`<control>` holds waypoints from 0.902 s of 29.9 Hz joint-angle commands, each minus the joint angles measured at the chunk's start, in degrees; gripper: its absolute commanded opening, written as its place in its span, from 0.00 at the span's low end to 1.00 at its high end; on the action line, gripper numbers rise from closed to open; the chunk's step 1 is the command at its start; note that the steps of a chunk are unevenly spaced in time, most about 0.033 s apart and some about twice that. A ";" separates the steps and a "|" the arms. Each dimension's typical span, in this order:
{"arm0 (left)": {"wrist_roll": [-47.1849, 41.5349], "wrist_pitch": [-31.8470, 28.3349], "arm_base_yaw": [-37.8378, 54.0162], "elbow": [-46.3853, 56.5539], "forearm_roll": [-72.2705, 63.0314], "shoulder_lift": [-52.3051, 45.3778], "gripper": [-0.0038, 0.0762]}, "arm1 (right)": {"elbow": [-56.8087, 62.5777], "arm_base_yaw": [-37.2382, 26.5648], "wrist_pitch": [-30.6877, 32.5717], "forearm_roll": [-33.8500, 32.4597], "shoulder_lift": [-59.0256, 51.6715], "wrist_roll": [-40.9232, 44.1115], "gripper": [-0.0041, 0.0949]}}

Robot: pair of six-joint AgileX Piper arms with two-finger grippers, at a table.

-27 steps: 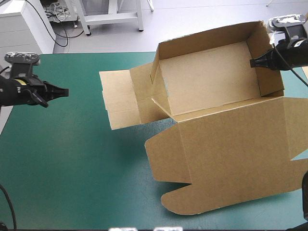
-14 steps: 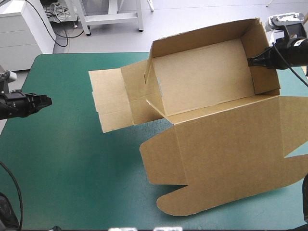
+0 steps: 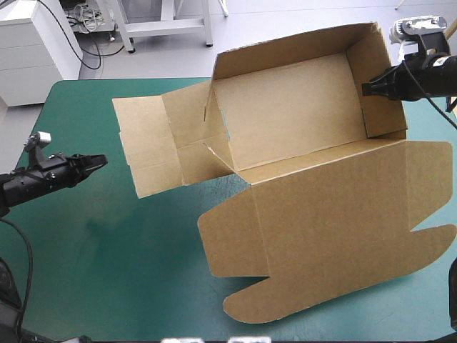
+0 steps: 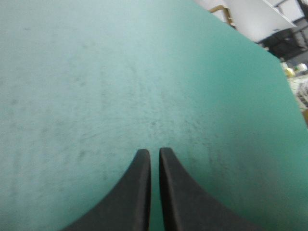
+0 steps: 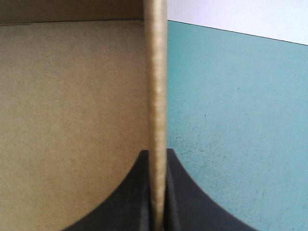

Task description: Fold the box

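1. Shifted leftward since just before, the box (image 3: 285, 114) now has its side flaps (image 3: 146, 146) closer to the left edge of the bench (image 3: 107, 250). The left hand (image 3: 96, 161) has swung in again over the left side, nearer than earlier.
2. High view: the box is an open tray on the far right part of the bench. Its far wall shows past the bench's far edge, its lid (image 3: 328, 229) lies flat toward the near side, and its side flaps are spread flat to the left.
3. Also in the high view, the lid's right corner is just inside the picture's edge. The right hand (image 3: 365, 88) meets the tray's right wall (image 3: 382, 86), but the grip itself is too small to read here. Whether the tray's floor rests on the cover cannot be told.
4. Left wrist view: the left hand (image 4: 154, 151) hangs over bare teal-green cover (image 4: 120, 72). Its black fingers (image 4: 139, 192) are drawn together to a thin slit with nothing between them. The box is out of this view.
5. Right wrist view: the right hand (image 5: 157, 153) is clamped on the top edge of the brown wall (image 5: 157, 72), which runs straight ahead between the fingers. The tray's inside (image 5: 72, 106) lies on one side and the cover (image 5: 231, 106) on the other. This settles the grip the high view leaves unclear.
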 commanded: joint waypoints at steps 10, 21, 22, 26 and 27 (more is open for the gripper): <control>10.53 4.22 -15.64 -1.14 -10.26 2.28 0.62 | -1.36 -0.43 -2.86 4.04 -2.85 -0.27 0.02; 12.38 12.98 -19.18 -1.25 -16.94 2.28 0.79 | -1.36 -0.28 -2.86 4.42 -2.85 -0.51 0.02; 12.53 12.97 -19.18 -1.25 -17.49 2.13 0.79 | -1.36 -0.31 -2.86 4.54 -2.85 -0.51 0.02; 12.53 12.97 -19.18 -1.59 -18.62 1.64 0.79 | -1.36 -0.31 -2.86 5.59 -2.85 -0.78 0.02; 12.53 12.97 -19.29 -1.73 -18.62 1.47 0.79 | -1.36 -0.31 -2.86 5.91 -2.85 -0.92 0.02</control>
